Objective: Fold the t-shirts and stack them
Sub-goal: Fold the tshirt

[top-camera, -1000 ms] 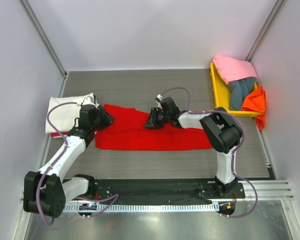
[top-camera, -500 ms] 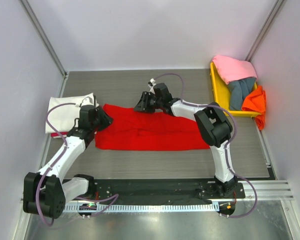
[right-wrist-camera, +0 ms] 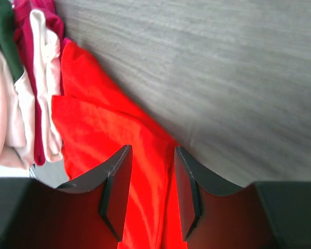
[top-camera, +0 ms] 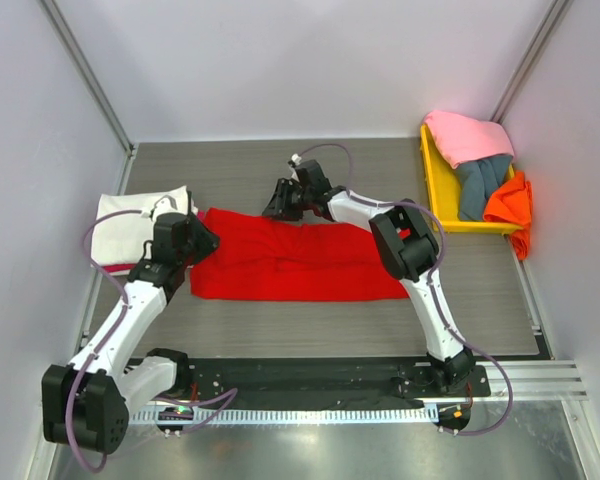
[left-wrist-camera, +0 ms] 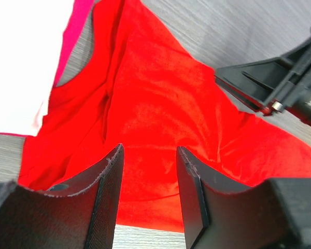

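Observation:
A bright red t-shirt (top-camera: 300, 262) lies spread in a wide band across the middle of the table. My left gripper (top-camera: 206, 240) hovers over its left end. In the left wrist view that gripper (left-wrist-camera: 149, 151) is open, with red cloth (left-wrist-camera: 145, 109) below and nothing between its fingers. My right gripper (top-camera: 277, 204) is at the shirt's far edge. In the right wrist view the right gripper (right-wrist-camera: 152, 150) is open over the red cloth (right-wrist-camera: 93, 129). A folded cream-white t-shirt (top-camera: 130, 228) lies left of the red one, on top of a pink layer.
A yellow tray (top-camera: 433, 185) at the back right holds a pink shirt (top-camera: 467, 136), a grey-blue one (top-camera: 483, 186) and an orange one (top-camera: 510, 205) hanging over its edge. White walls close in on both sides. The folded stack (right-wrist-camera: 20, 88) shows at the right wrist view's left.
My right gripper has moved left and away along the red shirt's far edge, and its jaws have opened wider. The shirt's right end has drawn in a little. The left gripper has hardly moved.

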Robot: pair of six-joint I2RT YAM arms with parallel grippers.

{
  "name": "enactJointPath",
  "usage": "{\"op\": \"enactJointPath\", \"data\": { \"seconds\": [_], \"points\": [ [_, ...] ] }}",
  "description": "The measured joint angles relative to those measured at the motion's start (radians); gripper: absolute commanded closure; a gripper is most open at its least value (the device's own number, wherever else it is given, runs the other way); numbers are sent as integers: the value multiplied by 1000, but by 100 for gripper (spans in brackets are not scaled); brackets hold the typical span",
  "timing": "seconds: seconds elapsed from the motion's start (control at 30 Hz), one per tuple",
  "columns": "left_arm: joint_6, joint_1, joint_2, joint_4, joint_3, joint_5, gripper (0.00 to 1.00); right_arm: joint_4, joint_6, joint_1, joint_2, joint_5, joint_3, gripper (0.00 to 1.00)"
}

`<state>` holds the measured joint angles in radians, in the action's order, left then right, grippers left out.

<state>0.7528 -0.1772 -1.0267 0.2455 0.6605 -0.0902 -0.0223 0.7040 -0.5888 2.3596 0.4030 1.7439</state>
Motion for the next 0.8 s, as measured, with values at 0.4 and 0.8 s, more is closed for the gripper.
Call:
{"op": "enactJointPath", "data": {
  "seconds": [0.4, 0.8],
  "points": [
    [-1, 0, 39, 38, 0, -22, 53, -16, 3, 2, 70, 18, 88, 86],
    [-4, 0, 53, 62, 0, -21, 52, 33, 11, 0, 42, 96, 50, 97]
  ]
}}
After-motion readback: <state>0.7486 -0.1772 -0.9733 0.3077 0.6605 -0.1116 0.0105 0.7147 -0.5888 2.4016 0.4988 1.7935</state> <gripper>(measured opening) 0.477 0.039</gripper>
